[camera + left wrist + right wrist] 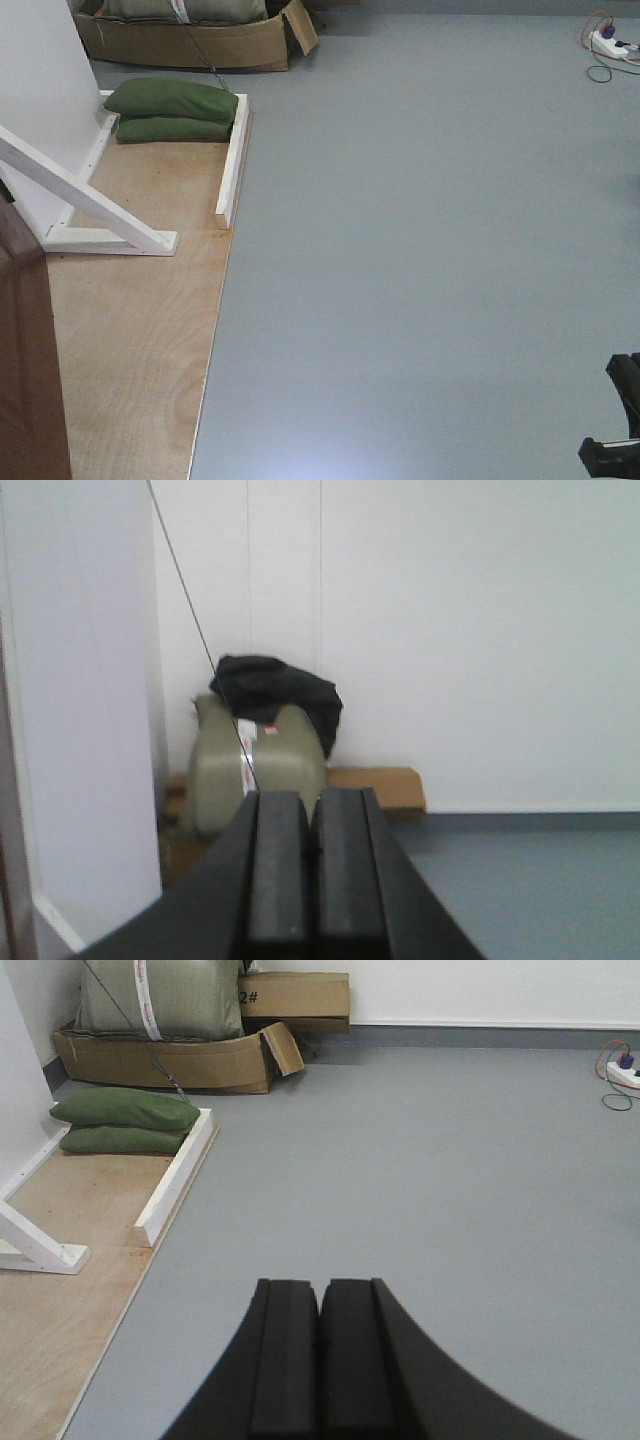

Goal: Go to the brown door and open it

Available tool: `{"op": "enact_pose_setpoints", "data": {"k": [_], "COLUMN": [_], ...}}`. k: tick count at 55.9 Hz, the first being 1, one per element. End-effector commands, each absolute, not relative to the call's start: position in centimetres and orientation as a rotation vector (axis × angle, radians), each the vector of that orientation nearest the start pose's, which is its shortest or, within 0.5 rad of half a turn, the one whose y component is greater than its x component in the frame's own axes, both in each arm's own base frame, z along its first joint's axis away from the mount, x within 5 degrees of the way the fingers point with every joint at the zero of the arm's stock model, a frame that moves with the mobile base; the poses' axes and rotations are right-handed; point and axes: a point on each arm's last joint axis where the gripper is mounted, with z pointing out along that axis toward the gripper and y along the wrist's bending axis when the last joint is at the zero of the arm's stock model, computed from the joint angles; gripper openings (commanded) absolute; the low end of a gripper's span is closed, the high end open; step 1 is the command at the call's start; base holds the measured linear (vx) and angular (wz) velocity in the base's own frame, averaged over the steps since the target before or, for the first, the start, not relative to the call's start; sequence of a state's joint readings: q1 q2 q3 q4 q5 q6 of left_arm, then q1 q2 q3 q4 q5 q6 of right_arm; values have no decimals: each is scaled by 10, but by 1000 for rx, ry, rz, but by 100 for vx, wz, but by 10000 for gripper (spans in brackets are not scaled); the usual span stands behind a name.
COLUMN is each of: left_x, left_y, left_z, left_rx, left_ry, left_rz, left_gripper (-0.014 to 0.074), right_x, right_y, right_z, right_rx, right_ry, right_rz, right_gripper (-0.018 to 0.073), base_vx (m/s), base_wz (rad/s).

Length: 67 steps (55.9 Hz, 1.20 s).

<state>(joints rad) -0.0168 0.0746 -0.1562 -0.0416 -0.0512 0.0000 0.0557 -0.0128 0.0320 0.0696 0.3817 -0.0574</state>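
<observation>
Front-view left edge, brown door (25,360), wrist view, right claw (320,1300) closed

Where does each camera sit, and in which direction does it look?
Exterior front: high on the robot, looking down at grey floor, green sandbags and the edge of the brown door; a black robot part shows bottom right.
Left wrist: behind the shut left tool, facing a white wall and an olive sack.
Right wrist: behind the shut right tool, low, looking across the floor.
Shared: front and right wrist both show the sandbags and white frame.
</observation>
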Motion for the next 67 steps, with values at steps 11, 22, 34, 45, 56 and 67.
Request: {"op": "enact_pose_setpoints", "data": {"k": [11,22,34,45,56,67], "left_x": [45,40,17,-24,-41,-21], "left_y": [1,1,6,37,69,81], "left_z": [390,434,459,464,439,422], "left_rx": [187,299,208,-373,-889,-1079], "left_ry": [1043,871,567,296,256,417], "left_rz": [356,701,996,891,772,673], "left_gripper": [-3,-3,-3,-3,-3,-3], "right_x": [54,54,54,54,54,54], "right_y": [5,5,5,5,5,5], "right_z": [175,175,175,175,175,175], "right_rx": [-65,-65,-65,-65,-65,-65], "right_ry": [1800,1803,1803,1803,1803,1803], "right_rz": [54,55,55,55,55,55], "right_gripper": [0,0,0,0,0,0], "base_vx": [0,0,0,0,0,0], "base_wz": [0,0,0,0,0,0]}}
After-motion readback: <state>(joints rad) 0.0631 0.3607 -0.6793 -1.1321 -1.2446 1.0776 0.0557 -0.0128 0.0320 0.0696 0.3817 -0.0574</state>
